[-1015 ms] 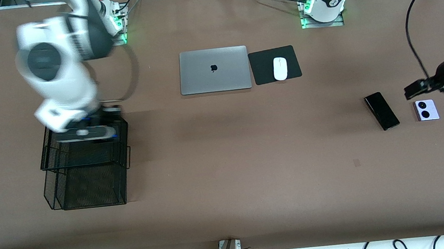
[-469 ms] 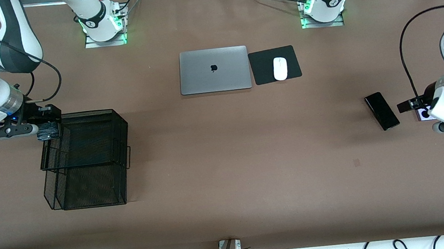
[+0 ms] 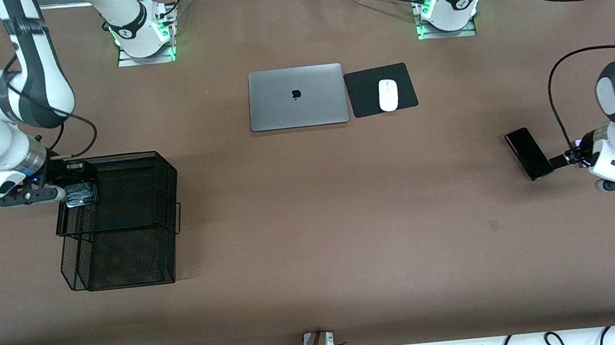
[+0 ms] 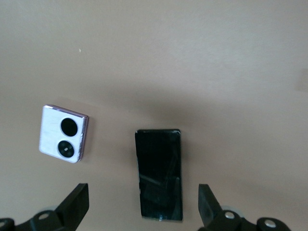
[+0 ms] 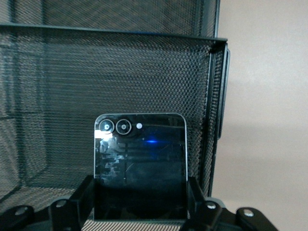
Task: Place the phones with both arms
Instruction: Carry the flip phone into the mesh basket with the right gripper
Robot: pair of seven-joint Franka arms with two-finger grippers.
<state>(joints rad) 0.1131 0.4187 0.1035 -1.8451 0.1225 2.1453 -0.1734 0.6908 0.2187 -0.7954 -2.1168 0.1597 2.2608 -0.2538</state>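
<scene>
My right gripper (image 3: 79, 188) is shut on a small square black flip phone (image 3: 80, 194) and holds it over the edge of the black mesh basket (image 3: 131, 185), at the right arm's end of the table. In the right wrist view the phone (image 5: 139, 163) stands between the fingers (image 5: 79, 199) in front of the mesh wall (image 5: 96, 62). My left gripper (image 3: 564, 160) hangs open by the end of the long slim black slab (image 3: 529, 153). The left wrist view shows the slab (image 4: 159, 173) between the spread fingers (image 4: 77, 204), with the lavender-white flip phone (image 4: 63, 134) beside it. That phone is hidden in the front view.
A shut silver laptop (image 3: 297, 97) lies near the robots' bases. Beside it a white mouse (image 3: 388, 95) sits on a black pad (image 3: 362, 95). The basket has two mesh tiers, and the lower one sticks out toward the front camera.
The right arm swung from over the basket to its outer edge, then came slightly nearer the camera with the phone. The left gripper slid from the lavender phone toward the slab.
</scene>
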